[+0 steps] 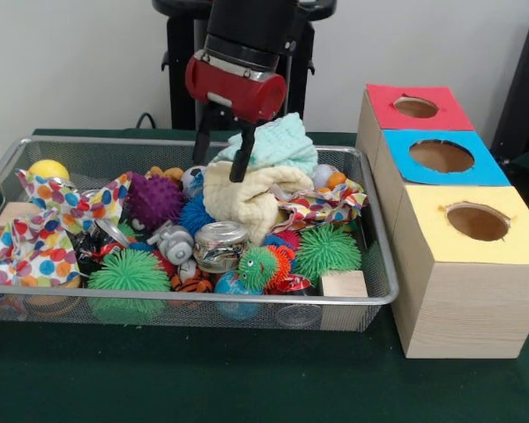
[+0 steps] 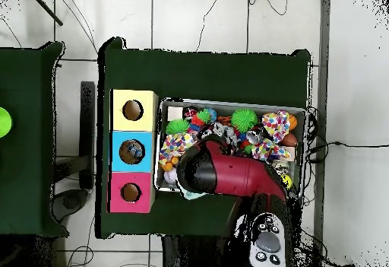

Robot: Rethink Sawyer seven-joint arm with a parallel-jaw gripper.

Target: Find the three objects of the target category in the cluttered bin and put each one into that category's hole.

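The wire mesh bin (image 1: 203, 298) is full of clutter; in the overhead view its rim (image 2: 228, 103) shows on the green table. My gripper (image 1: 219, 169) hangs open and empty over the bin's back middle. Its fingers (image 1: 241, 159) reach down beside a pale yellow cloth (image 1: 247, 198) and a mint cloth (image 1: 278, 145). I cannot pick out any see-through plastic piece for sure among the clutter. A pale item with blue (image 1: 194, 181) lies by the left finger. The blue-topped box's hole (image 1: 441, 156) is at the right; from overhead, something glinting shows inside this hole (image 2: 132, 150).
The red-topped box (image 1: 416, 107) and the yellow-topped box (image 1: 478, 221) flank the blue one. The bin holds a silver can (image 1: 220, 245), green spiky balls (image 1: 326, 249), a purple one (image 1: 154, 201), dotted cloths (image 1: 35, 247) and a wooden block (image 1: 344, 286). My arm (image 2: 228, 174) covers the bin's far side.
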